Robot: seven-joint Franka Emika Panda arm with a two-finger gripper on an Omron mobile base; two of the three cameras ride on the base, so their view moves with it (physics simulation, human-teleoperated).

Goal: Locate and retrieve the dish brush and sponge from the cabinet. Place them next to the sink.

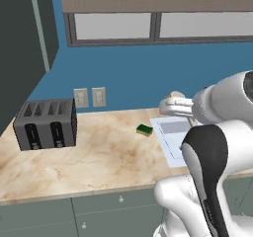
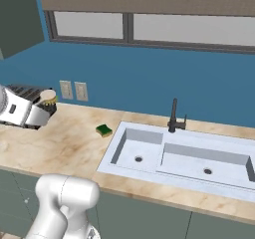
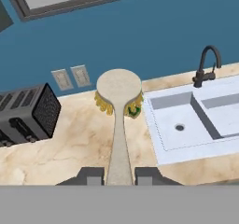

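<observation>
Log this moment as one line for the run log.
hand: shut on dish brush | sponge: on counter beside sink | brush: above counter

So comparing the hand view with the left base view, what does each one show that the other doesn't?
Hand view alone: the dark gooseneck tap, the basin's drain hole, and the gripper shut on the dish brush by its wooden handle. Left base view alone: the grey-green drawers under the counter and the robot's white arm. Both share the toaster, the two wall outlets, the marbled counter, the window, the sponge lying near the sink's edge, and the brush head.
</observation>
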